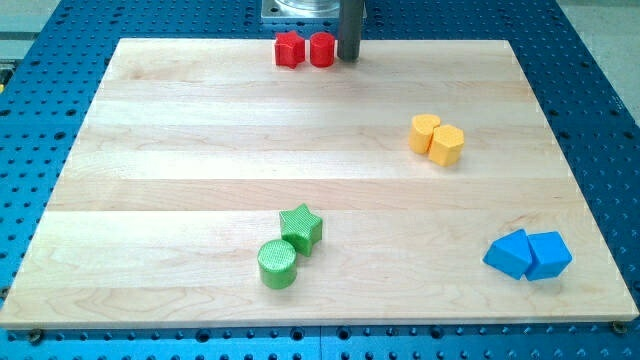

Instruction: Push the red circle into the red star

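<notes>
At the far edge of the wooden surface [200,150], my tip [349,58] stands just right of the red circle [321,49], seemingly touching it. The circle is close to, but not touching, the red star [289,49] on its left. There are no fingers, only a rod holding nothing.

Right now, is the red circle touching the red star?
Not touching. The camera view shows the red circle close to the red star with a thin strip of board visible between them; my tip sits at the circle's right.
</notes>
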Controlling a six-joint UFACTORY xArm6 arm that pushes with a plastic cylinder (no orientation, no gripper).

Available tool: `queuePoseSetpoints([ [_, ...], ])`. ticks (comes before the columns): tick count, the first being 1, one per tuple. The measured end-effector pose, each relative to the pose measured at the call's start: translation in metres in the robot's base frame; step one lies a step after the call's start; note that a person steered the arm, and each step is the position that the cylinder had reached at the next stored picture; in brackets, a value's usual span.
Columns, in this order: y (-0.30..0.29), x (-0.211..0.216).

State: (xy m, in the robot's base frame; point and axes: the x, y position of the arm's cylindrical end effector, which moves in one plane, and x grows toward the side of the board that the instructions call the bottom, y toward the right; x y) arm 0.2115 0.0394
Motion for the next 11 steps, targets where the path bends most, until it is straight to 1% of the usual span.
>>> queuePoseSetpoints([
  [1, -0.035, -0.007],
  [2, -0.122, 0.001],
  [4, -0.024, 0.02],
  [5, -0.012, 0.043],
  [6, -0.062, 0.075],
  [7, -0.084, 0.038],
  [8, -0.091, 0.064],
  [9, -0.114, 0.062],
  [10, -0.144, 0.035],
  [11, -0.147, 0.019],
])
